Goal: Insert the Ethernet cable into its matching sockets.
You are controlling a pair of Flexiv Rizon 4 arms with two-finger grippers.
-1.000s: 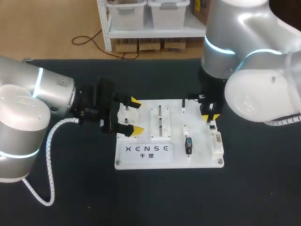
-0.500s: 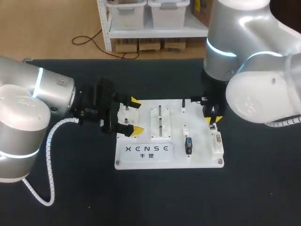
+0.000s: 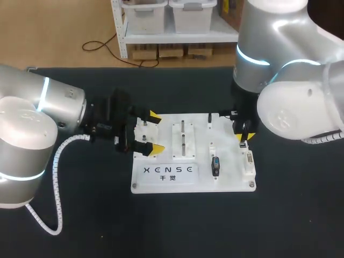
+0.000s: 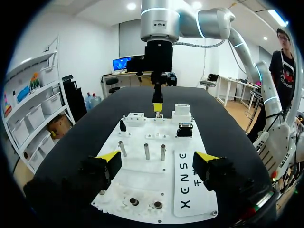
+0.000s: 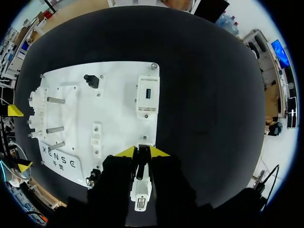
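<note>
At the board's (image 3: pixel 161 185) near edge ran a printed strip. Just beyond it, toward the board's right side, a black connector (image 3: pixel 215 165) stood in a white holder. A white socket block (image 3: pixel 249 161) lay along the board's right edge, just beside that connector. Metal pegs (image 3: pixel 183 141) rose in a row from the board's middle.

The left gripper (image 3: pixel 155 133) was at the board's left edge, its fingers spread wide and pinching nothing, with the board's left end lying between and below the two yellow tips.

The right gripper (image 3: pixel 242 137) hung over the board's right side, just beyond the socket block, pointing down. Its fingers were pressed from two sides onto a black plug (image 5: pixel 141 187) — the plug ran up between the yellow tips, which met the board right at its edge. Whether the plug sat in any socket could not be told, and no cord showed behind it. At the board's far side, between the pegs and the right gripper, stood a small black part (image 3: pixel 209 121).
</note>
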